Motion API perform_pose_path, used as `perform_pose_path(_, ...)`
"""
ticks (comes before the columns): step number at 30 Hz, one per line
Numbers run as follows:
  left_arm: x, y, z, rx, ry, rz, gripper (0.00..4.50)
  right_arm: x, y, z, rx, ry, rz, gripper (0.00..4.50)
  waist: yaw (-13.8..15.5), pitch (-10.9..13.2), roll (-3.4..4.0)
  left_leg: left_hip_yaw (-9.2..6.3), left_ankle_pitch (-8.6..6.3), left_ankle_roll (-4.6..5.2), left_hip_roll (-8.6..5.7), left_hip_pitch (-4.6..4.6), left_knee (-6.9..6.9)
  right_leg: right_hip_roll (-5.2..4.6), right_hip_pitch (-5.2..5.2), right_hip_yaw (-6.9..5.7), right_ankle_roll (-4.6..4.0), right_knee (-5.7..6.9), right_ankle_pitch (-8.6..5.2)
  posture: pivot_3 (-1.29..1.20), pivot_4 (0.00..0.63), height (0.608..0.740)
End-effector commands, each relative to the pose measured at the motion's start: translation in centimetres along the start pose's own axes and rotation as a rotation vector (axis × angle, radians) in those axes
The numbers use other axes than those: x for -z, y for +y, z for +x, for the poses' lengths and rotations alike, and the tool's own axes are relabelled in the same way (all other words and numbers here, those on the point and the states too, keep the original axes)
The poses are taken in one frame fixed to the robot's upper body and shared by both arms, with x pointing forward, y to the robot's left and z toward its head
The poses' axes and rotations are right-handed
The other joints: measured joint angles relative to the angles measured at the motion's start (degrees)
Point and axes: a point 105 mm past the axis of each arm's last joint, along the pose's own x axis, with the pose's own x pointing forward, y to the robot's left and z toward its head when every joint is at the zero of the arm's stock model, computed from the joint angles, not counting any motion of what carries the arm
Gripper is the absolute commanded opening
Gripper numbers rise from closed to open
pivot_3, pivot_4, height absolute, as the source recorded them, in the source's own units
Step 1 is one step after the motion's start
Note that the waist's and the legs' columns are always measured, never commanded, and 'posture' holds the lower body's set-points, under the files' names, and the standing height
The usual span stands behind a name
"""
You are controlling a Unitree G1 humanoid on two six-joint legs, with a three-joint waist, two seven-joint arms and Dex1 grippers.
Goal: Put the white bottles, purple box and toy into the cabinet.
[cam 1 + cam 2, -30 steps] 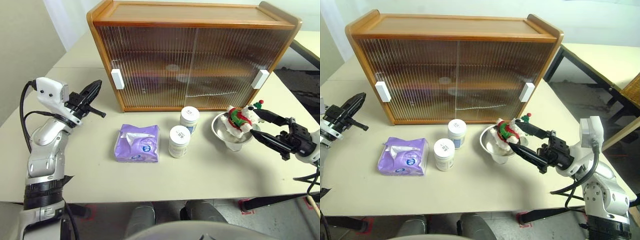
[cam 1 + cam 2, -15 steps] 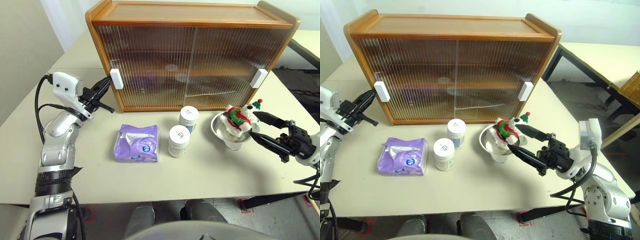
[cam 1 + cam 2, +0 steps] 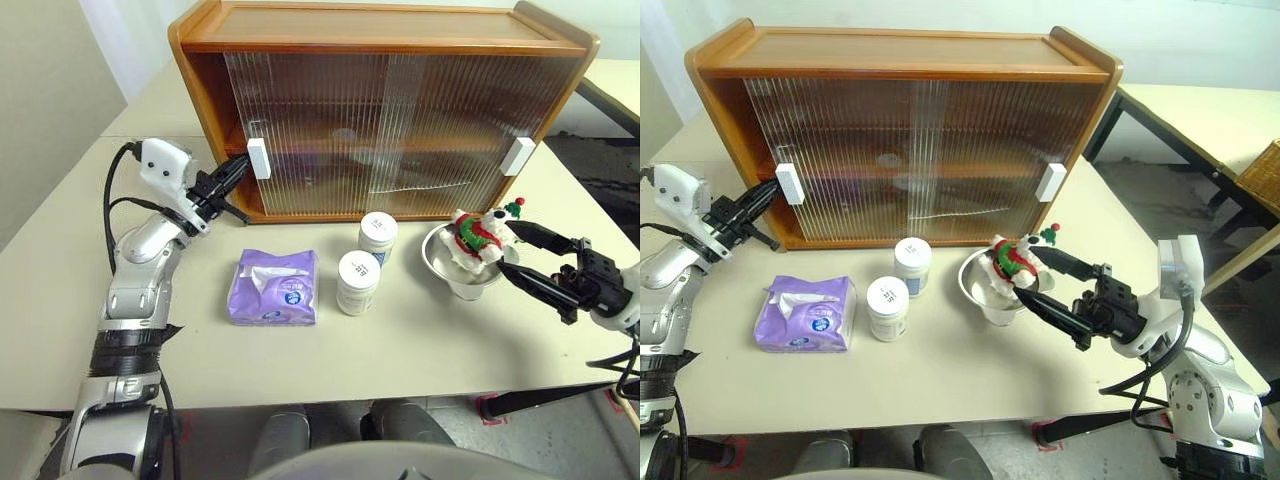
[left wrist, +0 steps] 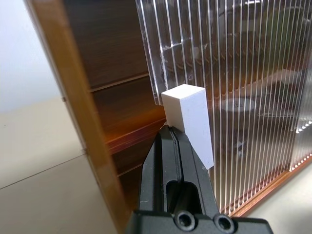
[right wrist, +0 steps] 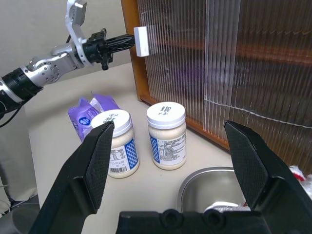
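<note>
The cabinet's [image 3: 385, 110] left door handle [image 3: 259, 158] stood just right of the left tool [image 3: 235, 170], whose pressed-together tips touched its left face; the door's travel ran rightward. The right tool [image 3: 530, 255], spread, flanked the toy [image 3: 478, 236] in its bowl [image 3: 445, 268] on the worktop [image 3: 400, 340].

We saw the left gripper [image 3: 240, 166] with its fingers [image 4: 171, 151] pressed together, arm reaching forward and to the right, roughly level. Our right gripper [image 3: 516, 252] pointed leftward at about the same level, its two fingers [image 5: 92, 165] spread wide apart with nothing between them
</note>
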Motion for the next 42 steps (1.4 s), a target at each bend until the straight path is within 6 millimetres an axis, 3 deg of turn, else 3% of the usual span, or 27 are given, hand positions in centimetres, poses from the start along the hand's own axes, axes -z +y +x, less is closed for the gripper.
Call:
perform_pose_path(1, -0.6, -1.2, 1.1, 0.05, -0.017, 0.002, 0.01, -0.3, 0.2, -0.3, -0.004, 0.0, -0.013, 4.5, -0.01, 0.0, 0.0, 0.01, -0.01, 0.01, 0.0, -0.01, 0.0, 0.0, 0.0, 0.0, 0.01, -0.02, -0.01, -0.17, 0.013, 0.74)
perform_pose_path(9, -1.6, -2.3, 2.9, 0.114, -0.049, 0.029, 0.01, -0.3, 0.2, -0.7, 0.006, -0.003, -0.017, 4.5, -0.8, -0.01, 0.0, 0.09, -0.05, 0.07, -0.01, -0.03, 0.01, -0.02, 0.0, 0.02, 0.06, -0.09, 0.0, -0.2, 0.006, 0.74)
perform_pose_path(19, -2.2, -5.1, 5.3, 0.207, -0.092, -0.011, 0.01, -0.6, 1.2, -1.0, -0.024, -0.031, 0.0, 4.5, -2.02, -0.03, 0.01, 0.37, -0.14, 0.23, -0.08, -0.04, 0.17, -0.05, 0.03, -0.03, 0.31, -0.1, 0.04, -0.23, 0.002, 0.74)
perform_pose_path(31, -2.4, -7.4, 7.0, 0.278, -0.118, -0.041, 0.01, -0.4, 1.9, -0.7, -0.059, -0.032, 0.013, 4.5, -4.6, -0.03, 0.01, 0.41, -0.36, 0.61, -0.34, -0.39, 0.87, -0.23, 0.0, 0.02, 0.59, -0.14, -0.04, -0.26, 0.007, 0.74)
perform_pose_path(42, -2.6, -8.8, 8.5, 0.316, -0.134, -0.056, 0.01, -0.1, 2.1, -0.6, -0.092, -0.026, 0.021, 4.5, -4.93, -0.03, 0.01, 0.4, -0.38, 0.84, -0.8, -0.6, 0.99, -0.68, -0.03, 0.03, 0.98, -0.16, -0.15, -0.27, 0.009, 0.74)
